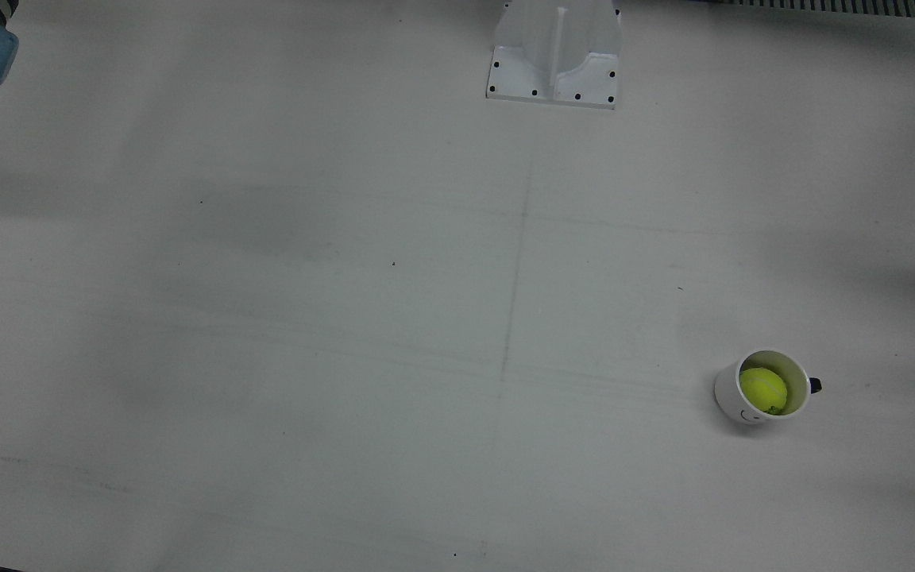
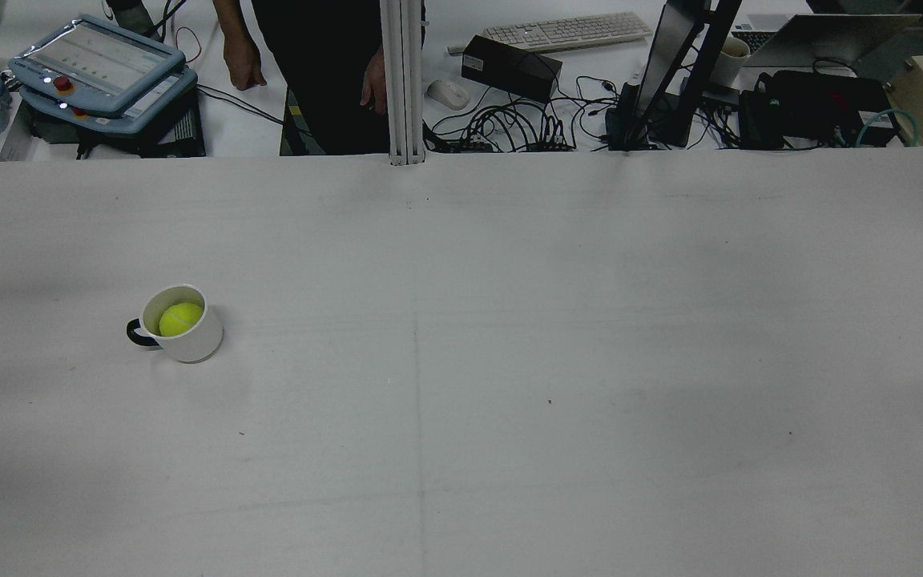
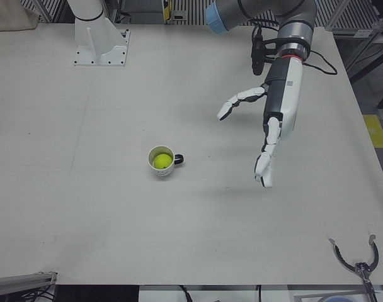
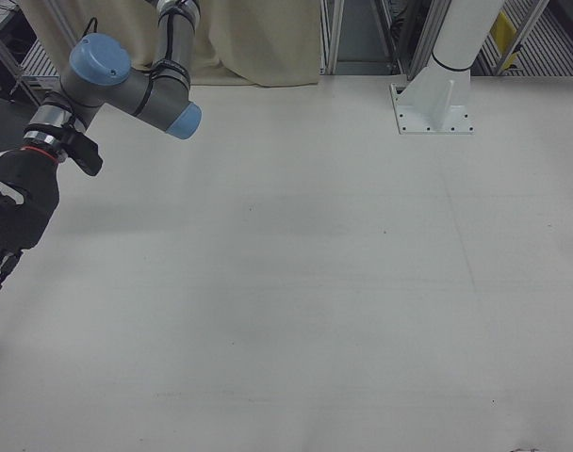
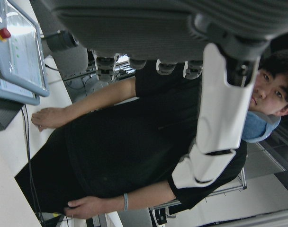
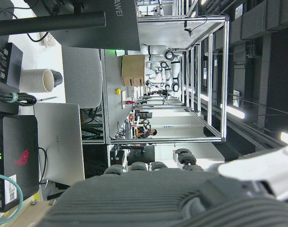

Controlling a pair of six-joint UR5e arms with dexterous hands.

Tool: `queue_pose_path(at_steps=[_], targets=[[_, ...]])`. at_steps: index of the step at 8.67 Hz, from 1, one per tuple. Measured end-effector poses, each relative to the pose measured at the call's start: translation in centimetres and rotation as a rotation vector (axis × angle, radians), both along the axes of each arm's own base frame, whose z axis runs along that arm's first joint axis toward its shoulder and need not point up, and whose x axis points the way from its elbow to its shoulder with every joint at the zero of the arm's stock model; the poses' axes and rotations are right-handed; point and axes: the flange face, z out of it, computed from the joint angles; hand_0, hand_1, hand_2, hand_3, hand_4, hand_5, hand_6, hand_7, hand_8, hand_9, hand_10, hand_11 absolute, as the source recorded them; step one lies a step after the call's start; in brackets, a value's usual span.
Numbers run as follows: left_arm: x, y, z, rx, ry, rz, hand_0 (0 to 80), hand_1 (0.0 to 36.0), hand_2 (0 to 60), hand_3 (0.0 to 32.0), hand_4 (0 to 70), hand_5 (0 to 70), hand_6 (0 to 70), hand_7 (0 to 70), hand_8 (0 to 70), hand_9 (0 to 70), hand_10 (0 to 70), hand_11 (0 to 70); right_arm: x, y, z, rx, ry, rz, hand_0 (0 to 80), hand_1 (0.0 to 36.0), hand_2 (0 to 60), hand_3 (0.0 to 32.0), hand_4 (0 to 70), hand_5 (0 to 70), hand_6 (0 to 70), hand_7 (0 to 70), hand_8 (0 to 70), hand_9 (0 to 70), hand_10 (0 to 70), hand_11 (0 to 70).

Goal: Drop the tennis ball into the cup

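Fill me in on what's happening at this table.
The tennis ball already sits inside the white cup, which stands upright on the table in front of the robot's left arm. The left hand hangs in the air off to the side of the cup, fingers spread, holding nothing. The right hand is at the far edge of its half, well away, its fingers mostly out of view. A person stands behind the table.
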Motion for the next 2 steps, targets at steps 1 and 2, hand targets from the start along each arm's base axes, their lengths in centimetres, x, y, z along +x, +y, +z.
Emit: queue_pose_path(at_steps=[1,2], targets=[[-1.09,0.33,1.75,-0.02,-0.004,-0.016,74.9,36.0,51.7,0.0,0.0,12.3,2.5,0.0,0.6,0.8,4.3,10.5,0.0,0.0,0.0,0.0,0.0,0.0,0.0,0.0,0.0,0.0,0.0,0.0,0.0,0.0,0.0,0.0,0.0,0.0],[-1.59,0.6,2.74,-0.03,-0.005,-0.022,75.7,36.0,52.4,0.0,0.0,12.4,2.6,0.0,0.6,0.8,4.3,10.5,0.0,0.0,0.01,0.0,0.0,0.0,0.0,0.0,0.0,0.0,0.0,0.0,0.0,0.0,0.0,0.0,0.0,0.0]])
